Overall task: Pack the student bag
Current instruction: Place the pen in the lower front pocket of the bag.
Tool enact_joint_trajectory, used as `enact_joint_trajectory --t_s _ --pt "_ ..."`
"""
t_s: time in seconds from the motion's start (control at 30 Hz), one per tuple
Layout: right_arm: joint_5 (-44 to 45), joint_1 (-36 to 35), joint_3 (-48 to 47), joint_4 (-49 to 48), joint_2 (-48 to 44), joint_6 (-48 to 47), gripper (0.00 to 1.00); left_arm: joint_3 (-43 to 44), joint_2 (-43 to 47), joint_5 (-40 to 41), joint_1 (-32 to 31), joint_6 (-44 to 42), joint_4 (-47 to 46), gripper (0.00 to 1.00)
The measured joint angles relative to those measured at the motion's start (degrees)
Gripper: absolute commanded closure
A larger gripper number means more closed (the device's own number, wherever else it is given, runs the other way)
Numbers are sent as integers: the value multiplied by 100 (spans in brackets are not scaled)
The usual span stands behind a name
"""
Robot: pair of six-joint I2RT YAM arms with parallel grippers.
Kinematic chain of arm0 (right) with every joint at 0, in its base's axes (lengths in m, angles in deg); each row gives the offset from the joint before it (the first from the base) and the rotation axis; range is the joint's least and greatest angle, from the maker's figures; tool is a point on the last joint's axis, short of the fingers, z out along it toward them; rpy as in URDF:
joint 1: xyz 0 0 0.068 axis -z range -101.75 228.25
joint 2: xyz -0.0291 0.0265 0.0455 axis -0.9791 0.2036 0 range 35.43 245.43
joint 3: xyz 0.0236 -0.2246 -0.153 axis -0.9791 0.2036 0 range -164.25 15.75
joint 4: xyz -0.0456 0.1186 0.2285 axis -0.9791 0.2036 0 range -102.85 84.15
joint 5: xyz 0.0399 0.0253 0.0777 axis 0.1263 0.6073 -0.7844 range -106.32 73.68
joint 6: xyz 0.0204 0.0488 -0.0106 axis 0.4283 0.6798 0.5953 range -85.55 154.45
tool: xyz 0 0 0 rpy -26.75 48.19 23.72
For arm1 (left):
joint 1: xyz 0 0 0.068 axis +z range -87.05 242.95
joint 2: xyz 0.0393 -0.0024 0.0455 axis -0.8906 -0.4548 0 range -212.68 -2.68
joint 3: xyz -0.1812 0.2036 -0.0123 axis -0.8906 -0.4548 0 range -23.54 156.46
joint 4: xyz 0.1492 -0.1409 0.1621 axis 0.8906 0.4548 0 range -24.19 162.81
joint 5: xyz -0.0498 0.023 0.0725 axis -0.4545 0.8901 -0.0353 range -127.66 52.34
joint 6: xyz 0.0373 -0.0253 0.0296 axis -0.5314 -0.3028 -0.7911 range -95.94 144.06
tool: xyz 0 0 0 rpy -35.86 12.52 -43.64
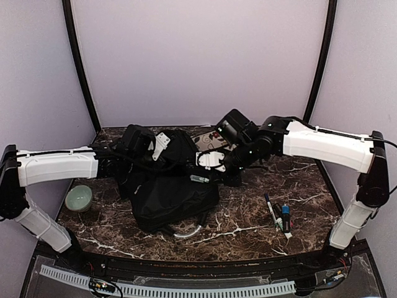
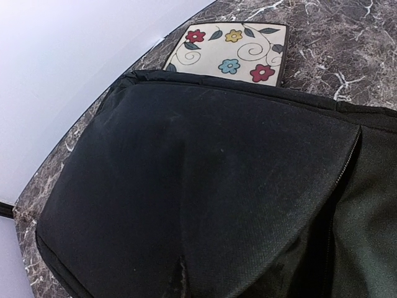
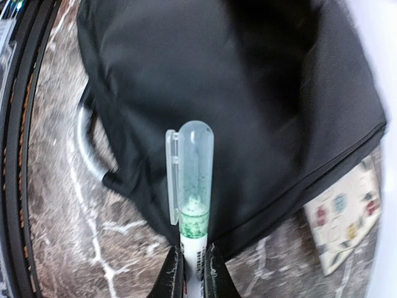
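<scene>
The student bag is a large black fabric backpack lying mid-table, its grey-white handle toward the near edge. My left gripper is at the bag's far top edge. In the left wrist view the black fabric covers the fingers and creases at the bottom centre as if pinched. My right gripper is shut on a green marker with a clear cap and holds it over the bag's right edge. The handle also shows in the right wrist view.
A flower-patterned notebook lies behind the bag, and it also shows in both wrist views. A pale green bowl sits at the left. Several markers lie on the marble at the right.
</scene>
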Motion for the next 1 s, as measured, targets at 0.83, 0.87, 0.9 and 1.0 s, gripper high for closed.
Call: enact_joint_trajectory --t_s 0.83,0.87,0.9,1.0 --pt "2079 -994 -1078 -2164 1582 -1526 97 -111 343 -1032 306 398 125 100" --pt "2205 -997 -1058 -2339 1637 -1587 97 -111 343 -1051 315 413 122 100" --pt "2293 -1003 -1034 -2468 1685 -1633 97 -111 343 -1071 326 420 120 100" --pt "2629 -1060 -885 -2955 1912 -1899 97 -111 348 -1132 343 439 125 100"
